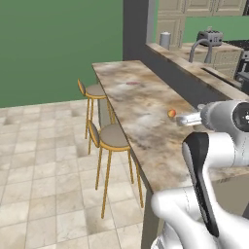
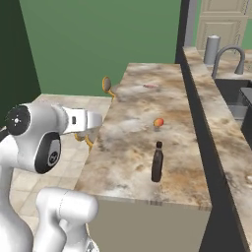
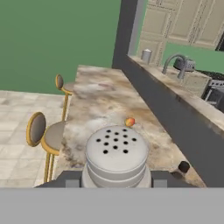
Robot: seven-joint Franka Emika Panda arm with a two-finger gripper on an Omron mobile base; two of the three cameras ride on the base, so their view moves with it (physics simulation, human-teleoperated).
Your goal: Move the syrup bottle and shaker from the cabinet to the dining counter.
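Shaker carried in, bottle already down.
Gripper (image 3: 116,181) is clamped around the shaker (image 3: 116,155), holding it upright with its perforated cap toward the hand camera (probably so nothing spills), above the near end of the dining counter (image 2: 123,147). Syrup bottle (image 2: 157,162) stands upright near the counter's near edge, toward its back wall, a small orange ball (image 2: 158,122) beyond it. Open top beside the bottle looks like the spot to set the shaker.

Arm shell (image 1: 228,146): glossy white, rounded segments.
Joints: black curved band, dark round cap with small white mark.
Wrist link (image 2: 81,120): white, boxy, tiny dark marking.
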